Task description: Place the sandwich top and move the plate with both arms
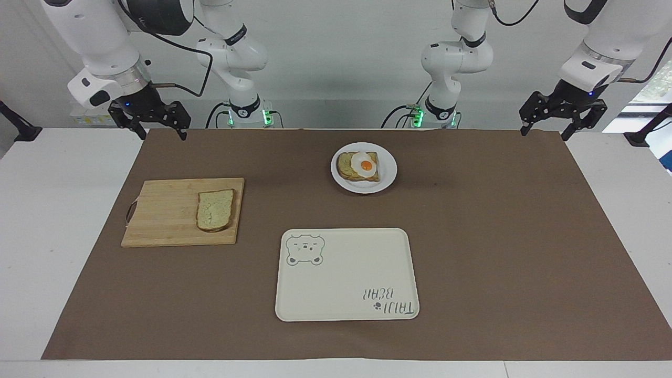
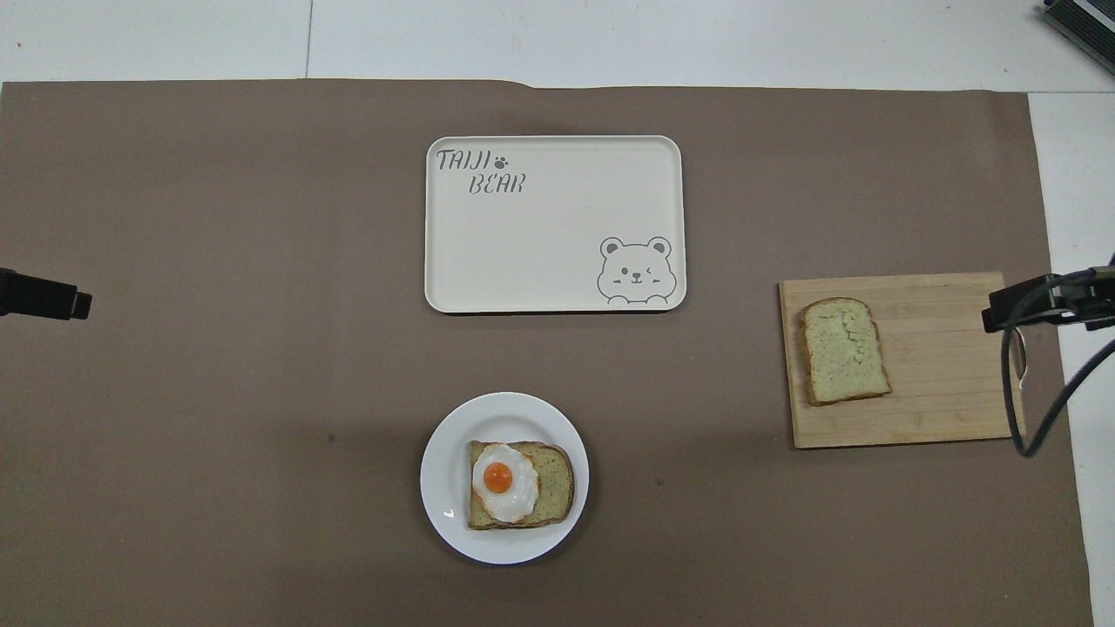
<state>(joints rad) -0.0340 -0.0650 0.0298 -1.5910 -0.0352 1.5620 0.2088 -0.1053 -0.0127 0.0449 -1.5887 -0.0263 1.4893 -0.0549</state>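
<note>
Pale sandwich top on wooden board, well apart from both open jaws.

A pale bamboo cutting board lies toward the right arm's end — a cream rectangular bear-printed tray mid-table, all on brown paper.

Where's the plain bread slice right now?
The plain bread slice lies on the wooden cutting board, toward the right arm's end of the table, untouched.
</note>
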